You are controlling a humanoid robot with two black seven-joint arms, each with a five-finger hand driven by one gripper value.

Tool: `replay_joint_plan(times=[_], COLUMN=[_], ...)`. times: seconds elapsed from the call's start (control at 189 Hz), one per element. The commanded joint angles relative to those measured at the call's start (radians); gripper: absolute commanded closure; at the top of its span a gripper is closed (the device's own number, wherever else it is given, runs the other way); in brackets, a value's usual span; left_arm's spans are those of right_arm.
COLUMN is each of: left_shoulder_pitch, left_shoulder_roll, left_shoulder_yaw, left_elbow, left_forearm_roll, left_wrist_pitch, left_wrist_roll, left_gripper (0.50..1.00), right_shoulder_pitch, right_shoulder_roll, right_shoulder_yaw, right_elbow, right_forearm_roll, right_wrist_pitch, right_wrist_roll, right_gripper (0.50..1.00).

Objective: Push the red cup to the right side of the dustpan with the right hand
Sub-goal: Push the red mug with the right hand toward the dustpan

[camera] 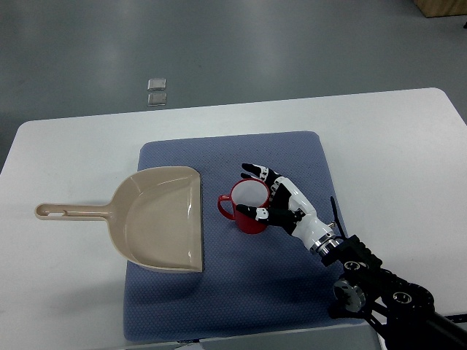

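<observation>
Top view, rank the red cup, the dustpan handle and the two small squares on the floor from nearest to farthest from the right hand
1. Red cup: right against the right hand, on the blue mat.
2. Two small squares: on the floor past the table's far edge, up and left.
3. Dustpan handle: far left on the table.

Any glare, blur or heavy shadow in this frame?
Top view: sharp and evenly lit; soft glare patches on the grey floor; only faint shadow beside the red cup and right hand on the blue mat; dustpan crisp, no blur.
</observation>
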Motion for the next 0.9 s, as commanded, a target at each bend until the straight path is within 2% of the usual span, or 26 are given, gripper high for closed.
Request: replay_joint_plan(times=[0.0, 0.896], left_shoulder_pitch=[0.000, 0.000], left_shoulder_roll=[0.000, 0.000], left_shoulder_yaw=[0.000, 0.000], left_elbow=[0.000, 0.000], left_forearm_roll=[0.000, 0.000], left_wrist_pitch=[0.000, 0.000], left_wrist_roll=[0.000, 0.000], left_gripper=[0.500, 0.500], right_shoulder_pitch=[0.001, 0.024], right_shoulder_roll=[0.000, 0.000], right_shoulder_yaw=[0.000, 0.000], right_elbow=[0.000, -0.011], right_forearm_roll=[0.002, 0.010], right_wrist_pitch=[-0.001, 0.015], right_wrist_roll=[0.000, -0.008], right_gripper=[0.572, 0.572])
